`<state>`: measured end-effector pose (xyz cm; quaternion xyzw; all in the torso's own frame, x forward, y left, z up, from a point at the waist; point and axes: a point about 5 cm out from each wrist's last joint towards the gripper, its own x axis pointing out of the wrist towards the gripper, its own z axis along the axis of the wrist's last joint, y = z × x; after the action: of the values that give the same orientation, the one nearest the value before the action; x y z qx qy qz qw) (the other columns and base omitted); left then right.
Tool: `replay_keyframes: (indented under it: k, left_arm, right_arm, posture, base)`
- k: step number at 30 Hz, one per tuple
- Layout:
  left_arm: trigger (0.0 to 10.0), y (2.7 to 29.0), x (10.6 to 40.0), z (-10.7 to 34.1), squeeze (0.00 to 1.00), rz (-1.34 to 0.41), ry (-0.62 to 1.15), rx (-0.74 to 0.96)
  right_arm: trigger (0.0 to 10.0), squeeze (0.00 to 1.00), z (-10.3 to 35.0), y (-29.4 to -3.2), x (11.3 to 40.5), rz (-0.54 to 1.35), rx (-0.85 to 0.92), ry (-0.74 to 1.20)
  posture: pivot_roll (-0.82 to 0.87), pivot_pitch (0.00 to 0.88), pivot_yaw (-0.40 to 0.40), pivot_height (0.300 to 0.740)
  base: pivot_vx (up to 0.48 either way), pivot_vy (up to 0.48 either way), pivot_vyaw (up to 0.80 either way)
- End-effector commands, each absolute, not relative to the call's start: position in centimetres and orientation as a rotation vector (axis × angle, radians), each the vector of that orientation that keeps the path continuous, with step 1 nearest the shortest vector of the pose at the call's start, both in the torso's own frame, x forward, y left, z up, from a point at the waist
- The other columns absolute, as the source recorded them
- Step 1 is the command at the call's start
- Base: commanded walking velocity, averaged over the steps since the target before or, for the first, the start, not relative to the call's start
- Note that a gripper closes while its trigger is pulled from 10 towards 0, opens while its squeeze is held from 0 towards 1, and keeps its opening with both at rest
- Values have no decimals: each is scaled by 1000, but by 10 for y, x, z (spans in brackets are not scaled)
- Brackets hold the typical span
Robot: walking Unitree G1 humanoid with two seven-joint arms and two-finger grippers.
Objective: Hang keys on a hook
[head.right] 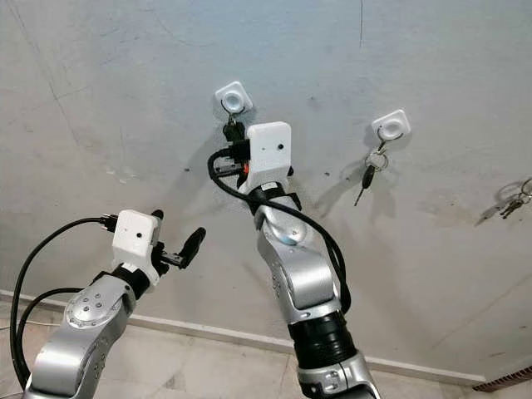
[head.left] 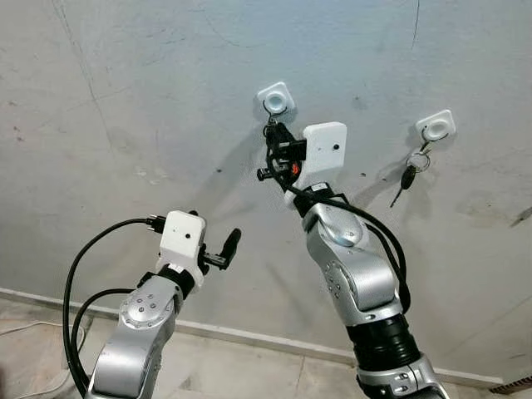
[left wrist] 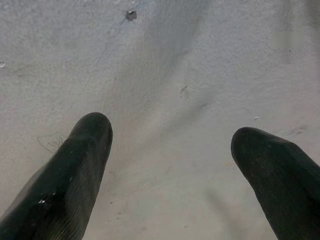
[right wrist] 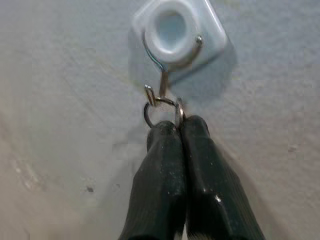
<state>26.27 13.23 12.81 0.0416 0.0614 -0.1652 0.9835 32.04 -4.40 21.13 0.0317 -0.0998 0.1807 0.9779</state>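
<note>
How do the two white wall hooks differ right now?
The left hook has the right gripper shut on a key ring right at its wire tip; the right hook has no gripper near it. The right hook already carries hanging keys that dangle freely, whereas the left hook's ring is pinched between the fingers. Both are white square wall mounts with a wire hook.

**Bare grey wall, pale floor below**

A rough plaster wall [head.left: 150, 100] stands ahead, grey and mottled, with hairline cracks running down from the top and a few small dark pits and chips. Light falls evenly and soft shadows smear across the plaster. A pale skirting strip [head.left: 249, 337] runs along its foot, meeting a light tiled floor [head.left: 216, 366]. A thin white cable [head.left: 25, 328] trails over the floor at the left.
</note>
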Motion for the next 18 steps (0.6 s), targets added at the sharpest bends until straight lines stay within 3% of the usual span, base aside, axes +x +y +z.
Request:
replay_keyframes:
  k: [1, 12, 13, 14, 15, 18]
  left_arm:
    - [10000, 132, 262, 131, 0, -334, 118, 86]
    - [10000, 132, 262, 131, 0, -337, 119, 85]
    - [10000, 132, 263, 131, 0, -337, 119, 85]
    - [10000, 131, 263, 131, 0, -337, 119, 85]
    - [10000, 131, 262, 131, 0, -337, 119, 85]
    - [10000, 131, 262, 131, 0, -338, 119, 84]
  right_arm:
    - [10000, 0, 193, -55, 323, 297, 25, -112]
    - [10000, 0, 190, -60, 319, 280, 40, -90]
    - [10000, 67, 192, -59, 320, 287, 61, -95]
    - [10000, 855, 192, -59, 319, 289, 68, -98]
    - [10000, 1000, 194, -58, 319, 298, 92, -103]
    - [10000, 1000, 195, -57, 319, 309, 117, -106]
  posture:
    - [224, 47, -73, 740]
    - [220, 50, -69, 740]
    - [220, 50, -69, 740]
    - [220, 51, -68, 740]
    - [220, 51, -68, 740]
    - [220, 51, -68, 740]
  base:
    - [0, 0, 0]
    - [0, 0, 0]
    - [0, 0, 0]
    - [0, 0, 0]
    - [0, 0, 0]
    - [0, 0, 0]
